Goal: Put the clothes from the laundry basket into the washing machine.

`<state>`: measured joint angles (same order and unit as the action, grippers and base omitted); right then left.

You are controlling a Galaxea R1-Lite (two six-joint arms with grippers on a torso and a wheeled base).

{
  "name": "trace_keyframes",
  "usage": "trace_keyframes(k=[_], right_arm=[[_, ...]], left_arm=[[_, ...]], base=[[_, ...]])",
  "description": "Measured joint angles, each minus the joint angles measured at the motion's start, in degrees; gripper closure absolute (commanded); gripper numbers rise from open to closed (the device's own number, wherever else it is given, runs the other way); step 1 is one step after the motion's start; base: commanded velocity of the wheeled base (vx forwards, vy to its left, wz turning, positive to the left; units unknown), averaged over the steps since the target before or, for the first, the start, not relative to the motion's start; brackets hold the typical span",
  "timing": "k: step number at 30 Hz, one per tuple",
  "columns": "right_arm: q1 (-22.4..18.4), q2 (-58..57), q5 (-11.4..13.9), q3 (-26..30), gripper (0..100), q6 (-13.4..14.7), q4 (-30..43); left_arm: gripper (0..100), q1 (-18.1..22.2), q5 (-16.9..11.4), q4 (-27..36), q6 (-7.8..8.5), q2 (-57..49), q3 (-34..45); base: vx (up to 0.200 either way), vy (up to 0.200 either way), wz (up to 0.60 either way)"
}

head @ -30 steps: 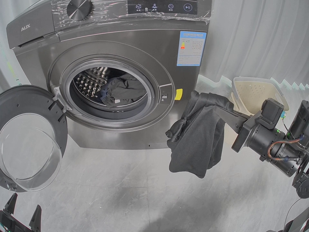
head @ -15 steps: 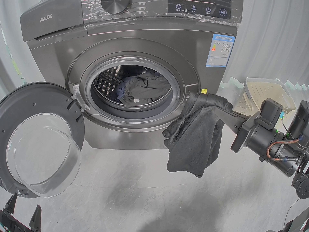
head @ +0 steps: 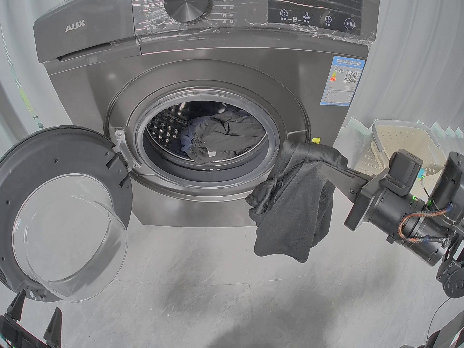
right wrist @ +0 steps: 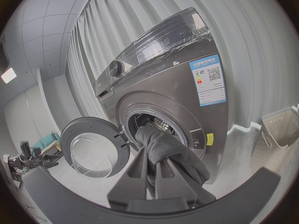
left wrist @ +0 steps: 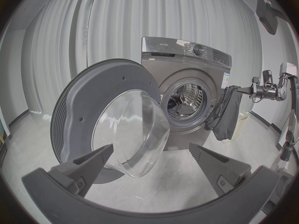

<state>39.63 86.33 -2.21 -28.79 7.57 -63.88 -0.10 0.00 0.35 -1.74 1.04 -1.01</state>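
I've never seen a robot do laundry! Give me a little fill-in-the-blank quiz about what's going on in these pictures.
The dark garment hangs from the robot's ____ gripper.
The washing machine has its door swung ____.
More clothes already lie inside its ____.
Missing words: right; open; drum.

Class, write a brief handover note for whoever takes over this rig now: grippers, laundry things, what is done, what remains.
Right gripper shut on a dark garment, which hangs in the air at the right edge of the washing machine opening.
Left gripper open, empty, low by the open door.
Done: some clothes lie in the drum.
Left: put the held garment in the drum and release it. Laundry basket stands right of the machine; its bottom is hidden, so check it.
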Motion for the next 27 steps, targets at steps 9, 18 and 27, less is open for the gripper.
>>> trace_keyframes(k=[9,18,27], right_arm=[[-0.22,0.43,0.13,0.38,100,0.80,-0.06],[0.46,0.49,0.27,0.51,100,1.90,-0.06],[3.17,2.33,0.35,0.66,100,2.00,-1.82]], left_arm=[[0,0.00,-0.07,-0.17,0.85,0.00,0.00],[0,0.05,-0.16,-0.11,1.65,0.00,0.00],[0,0.15,-0.68,-1.06,3.00,0.00,-0.17]], base=[[0.000,0.000,0.00],[0.000,0.000,0.00],[0.000,0.000,0.00]])
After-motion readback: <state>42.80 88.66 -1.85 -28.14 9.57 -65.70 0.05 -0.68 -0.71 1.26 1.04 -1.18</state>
